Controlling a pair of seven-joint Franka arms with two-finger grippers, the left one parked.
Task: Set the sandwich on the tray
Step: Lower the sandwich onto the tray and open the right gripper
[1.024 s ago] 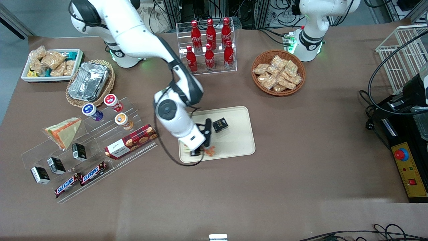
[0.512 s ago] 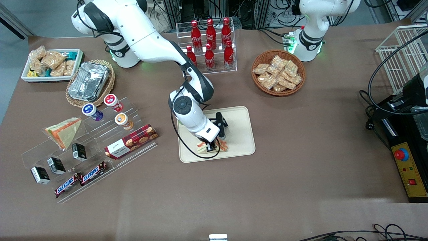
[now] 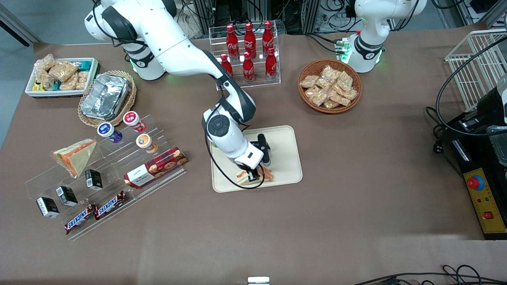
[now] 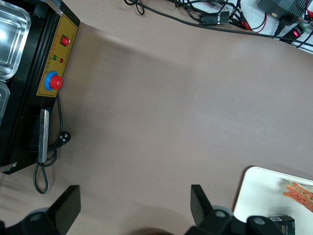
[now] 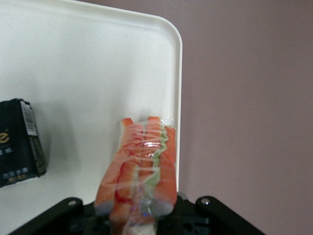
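The sandwich [image 3: 265, 173], a clear-wrapped wedge with orange-red filling and a little green, is held in my right gripper [image 3: 250, 179] over the tray's edge nearest the front camera. In the right wrist view the sandwich [image 5: 142, 161] sticks out from the gripper [image 5: 139, 215], low over the cream tray [image 5: 98, 58] beside its rim. The fingers are shut on it and mostly hidden by it. The tray [image 3: 283, 158] lies mid-table. A small black box [image 5: 19, 142] lies on the tray beside the sandwich. The tray's corner [image 4: 259, 196] and the sandwich [image 4: 298, 191] also show in the left wrist view.
A second wedge sandwich [image 3: 75, 156] sits on the acrylic stand with cups, small boxes, Snickers bars and a biscuit box [image 3: 155, 167]. A foil container [image 3: 105, 96], a white snack bin [image 3: 61, 77], a cola bottle rack [image 3: 248, 55] and a snack basket [image 3: 329, 85] stand farther from the camera.
My gripper has carried the sandwich from the tray's corner toward the working arm's end to farther along its near edge, over the tray. The arm has swung with it.
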